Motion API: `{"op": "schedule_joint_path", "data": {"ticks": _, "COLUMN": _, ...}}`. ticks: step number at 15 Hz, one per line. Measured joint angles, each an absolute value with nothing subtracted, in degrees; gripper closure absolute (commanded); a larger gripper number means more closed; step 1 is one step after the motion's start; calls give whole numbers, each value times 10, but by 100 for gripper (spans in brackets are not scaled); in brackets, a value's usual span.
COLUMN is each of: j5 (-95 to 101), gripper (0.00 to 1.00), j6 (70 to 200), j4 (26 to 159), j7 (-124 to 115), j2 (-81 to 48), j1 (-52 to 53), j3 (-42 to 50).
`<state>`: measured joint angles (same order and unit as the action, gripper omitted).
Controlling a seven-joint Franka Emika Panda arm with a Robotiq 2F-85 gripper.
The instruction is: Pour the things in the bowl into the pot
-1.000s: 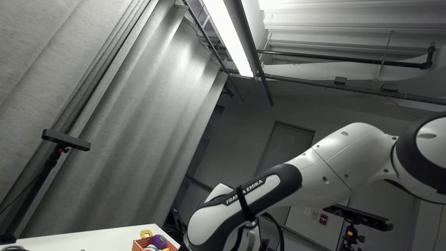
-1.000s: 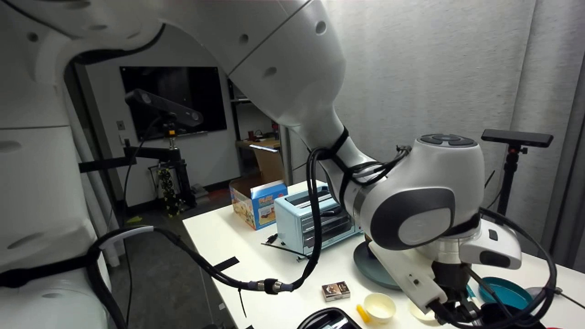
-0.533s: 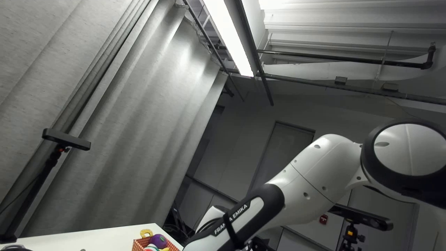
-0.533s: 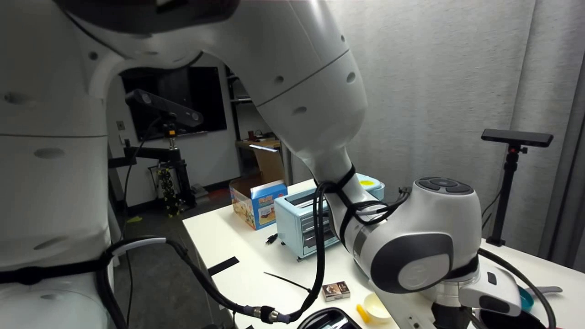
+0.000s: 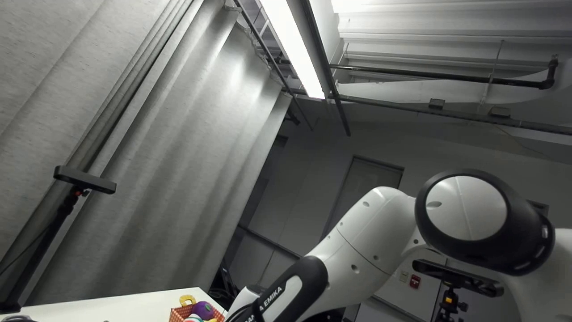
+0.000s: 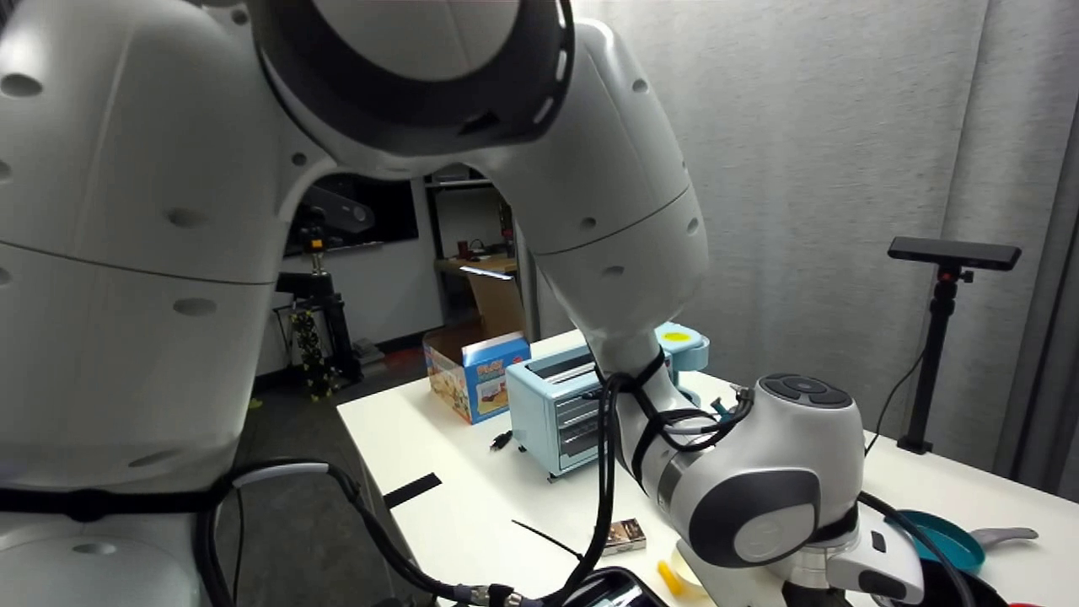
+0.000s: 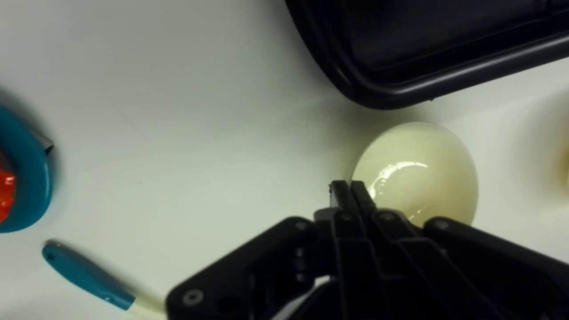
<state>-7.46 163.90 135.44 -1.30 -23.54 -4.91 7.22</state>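
While the white table [image 6: 472,514] spreads out below, the arm [image 6: 628,244] reaches low across it, its tip out of sight in both exterior views, so I'm going by the wrist view. A black tray [image 7: 466,76] sits upper right there. The teal vessel [image 7: 35,182] is cut off at the left edge; I'd bet on that as the pot, but a dark vessel [image 6: 986,590] shows in an exterior view, so not certain. The pale bowl [image 7: 435,178] lies immediately right of the claw [image 7: 351,191], just beside the tray, narrow gap between. Round, so no long axis to line up, and only one arm in play. Claw is drawn together, fingertips [image 7: 340,192] at the bowl's left rim, by the look of it one outside, one inside; I read that as a thin rim pinch. Can't tell if the bowl is off the table; no contents I can make out. Claw sits between bowl and teal vessel, and whether the arm has to travel left and roll to bring the bowl over that, or the claw has to open now and let go, I can't tell either. Red bits [image 7: 6,195] show inside the teal vessel.
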Motion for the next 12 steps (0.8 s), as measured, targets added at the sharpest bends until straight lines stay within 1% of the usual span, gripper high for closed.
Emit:
{"op": "schedule_joint_path", "data": {"ticks": 1, "j5": -75, "gripper": 99, "j6": 1640, "j4": 1345, "j7": -13, "j2": -246, "j1": -50, "j3": 69}}
{"op": "schedule_joint_path", "data": {"ticks": 2, "j5": -75, "gripper": 72, "j6": 1640, "j4": 1336, "j7": -13, "j2": -253, "j1": -51, "j3": 66}}
{"op": "schedule_joint_path", "data": {"ticks": 3, "j5": -75, "gripper": 71, "j6": 1640, "j4": 1329, "j7": -13, "j2": -257, "j1": -52, "j3": 65}}
{"op": "schedule_joint_path", "data": {"ticks": 5, "j5": -75, "gripper": 57, "j6": 1640, "j4": 1317, "j7": -13, "j2": -263, "j1": -52, "j3": 63}}
{"op": "schedule_joint_path", "data": {"ticks": 6, "j5": -74, "gripper": 49, "j6": 1640, "j4": 1313, "j7": -13, "j2": -267, "j1": -52, "j3": 62}}
{"op": "schedule_joint_path", "data": {"ticks": 8, "j5": -72, "gripper": 35, "j6": 1640, "j4": 1308, "j7": -13, "j2": -270, "j1": -51, "j3": 60}}
{"op": "schedule_joint_path", "data": {"ticks": 9, "j5": -70, "gripper": 26, "j6": 1642, "j4": 1306, "j7": -13, "j2": -270, "j1": -50, "j3": 60}}
{"op": "schedule_joint_path", "data": {"ticks": 12, "j5": -63, "gripper": 5, "j6": 1654, "j4": 1304, "j7": -13, "j2": -262, "j1": -46, "j3": 59}}
